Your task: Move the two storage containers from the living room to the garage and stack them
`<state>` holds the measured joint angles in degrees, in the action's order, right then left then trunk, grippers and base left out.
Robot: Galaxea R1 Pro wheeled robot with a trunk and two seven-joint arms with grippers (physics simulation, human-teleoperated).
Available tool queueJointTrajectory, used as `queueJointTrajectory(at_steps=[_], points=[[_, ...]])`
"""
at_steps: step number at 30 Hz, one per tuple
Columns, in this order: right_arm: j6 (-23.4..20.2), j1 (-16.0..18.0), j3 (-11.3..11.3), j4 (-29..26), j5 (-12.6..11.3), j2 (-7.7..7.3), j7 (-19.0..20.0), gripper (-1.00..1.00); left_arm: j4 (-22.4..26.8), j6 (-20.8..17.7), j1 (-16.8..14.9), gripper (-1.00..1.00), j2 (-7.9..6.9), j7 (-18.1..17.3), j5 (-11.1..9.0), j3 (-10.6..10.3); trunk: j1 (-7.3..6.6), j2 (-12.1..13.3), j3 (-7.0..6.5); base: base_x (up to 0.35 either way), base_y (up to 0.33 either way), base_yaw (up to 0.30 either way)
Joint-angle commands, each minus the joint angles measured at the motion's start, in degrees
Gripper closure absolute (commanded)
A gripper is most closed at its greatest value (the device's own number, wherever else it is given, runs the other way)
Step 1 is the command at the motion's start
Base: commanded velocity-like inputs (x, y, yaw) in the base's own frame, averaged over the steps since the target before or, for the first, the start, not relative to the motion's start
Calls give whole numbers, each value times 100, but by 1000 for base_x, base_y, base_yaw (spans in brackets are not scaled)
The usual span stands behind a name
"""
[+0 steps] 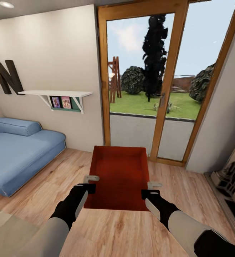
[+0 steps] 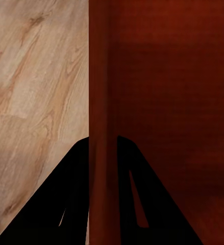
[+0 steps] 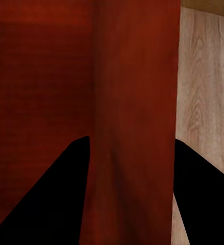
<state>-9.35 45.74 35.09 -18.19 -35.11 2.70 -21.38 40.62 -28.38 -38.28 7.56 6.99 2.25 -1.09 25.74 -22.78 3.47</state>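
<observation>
Between the grippers: red bin (image 1: 119, 176), held off the wood floor (image 1: 46, 185), open side up.
Left gripper (image 1: 90, 182): clamped on the bin's left wall; wrist view has one finger (image 2: 71, 204) on each side of that wall (image 2: 102, 102).
Right gripper (image 1: 151, 189): clamped on the right wall; black fingers (image 3: 55, 199) straddle it (image 3: 134, 127).
Beyond the bin: wood-framed glass doors (image 1: 167, 78), garden outside.
Left of left arm: blue sofa (image 1: 17, 150), white wall shelf (image 1: 56, 94) above it.
</observation>
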Motion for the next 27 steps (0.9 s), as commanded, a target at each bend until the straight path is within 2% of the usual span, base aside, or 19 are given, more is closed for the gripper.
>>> queueJointTrajectory(at_steps=[1,21,27], points=[[-49,5,-46,-19,162,-7,-95,100,8,-54,-8,100,-1,145,197,161,4,-14,8,0,0,283],[-49,5,-46,-18,161,-7,-95,100,8,-49,-7,100,-1,145,197,161,4,-14,-82,0,0,283],[-56,5,-46,-18,154,-7,-85,100,8,-50,-4,100,0,145,197,161,4,-14,-88,0,0,78]])
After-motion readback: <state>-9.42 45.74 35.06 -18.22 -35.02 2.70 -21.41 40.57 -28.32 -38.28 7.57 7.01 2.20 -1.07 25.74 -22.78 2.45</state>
